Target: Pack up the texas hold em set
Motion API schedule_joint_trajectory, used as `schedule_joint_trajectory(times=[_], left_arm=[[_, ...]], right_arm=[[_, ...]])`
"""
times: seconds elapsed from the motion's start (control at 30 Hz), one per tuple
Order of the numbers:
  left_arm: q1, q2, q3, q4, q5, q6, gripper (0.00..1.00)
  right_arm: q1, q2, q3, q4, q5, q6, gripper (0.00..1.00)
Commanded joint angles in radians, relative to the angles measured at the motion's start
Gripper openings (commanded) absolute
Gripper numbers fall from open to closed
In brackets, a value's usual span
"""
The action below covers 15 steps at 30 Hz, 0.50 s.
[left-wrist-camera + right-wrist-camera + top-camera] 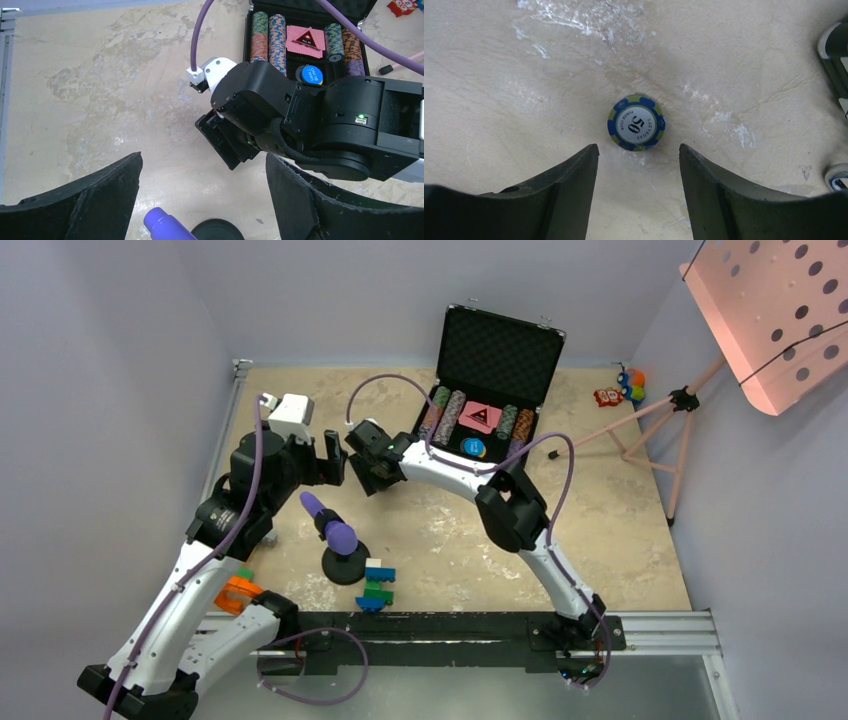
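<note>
1. Right gripper (639, 152): I read the jaws as parted and empty. One blue-and-green poker chip (636, 122), marked 50, lies flat on the table (499, 75) just beyond the fingertips, in line with the gap. Neither finger touches it.

2. Left gripper (203, 159): the jaws are spread wide with nothing between them. It hangs just beside the right gripper, on its left in the top view. The right arm's wrist (320, 125) fills the centre of the left wrist view and hides the near edge of the case.

3. Case (497, 352): black, lid upright, at the far side of the table. The loose chip lies outside it, to its near left. Inside, rows of striped chips (276, 37) flank the pink cards (305, 39), and a blue button (311, 75) sits in front of the cards. A purple cable (196, 45) rises from the right wrist, and another run crosses the case's right corner.

4. Obstructions: the purple-tipped object (335, 533) stands tilted on its black round base, near the left gripper on the near side. The toy-brick figure (378, 585) stands just beside that base. An orange item (238, 595) lies by the left arm, and I cannot tell what it is. A pink perforated panel (770, 310) on a tripod stands at far right, with small colourful toys (625, 388) nearby.
</note>
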<state>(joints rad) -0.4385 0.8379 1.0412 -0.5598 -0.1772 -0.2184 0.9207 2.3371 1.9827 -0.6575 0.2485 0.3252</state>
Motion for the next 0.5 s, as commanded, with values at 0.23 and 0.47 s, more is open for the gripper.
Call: schedule_joint_trajectory(times=[0.23,0.47], left_arm=[[0.005,-0.010,0.004,0.038,0.025,-0.015,0.96],[0.004,-0.006,0.005,0.038,0.033,-0.014,0.96]], right_arm=[[-0.003,0.081,0.137,-0.024,0.018,0.022,0.60],[-0.020,0.088,0.125,-0.027,0.022,0.048,0.52]])
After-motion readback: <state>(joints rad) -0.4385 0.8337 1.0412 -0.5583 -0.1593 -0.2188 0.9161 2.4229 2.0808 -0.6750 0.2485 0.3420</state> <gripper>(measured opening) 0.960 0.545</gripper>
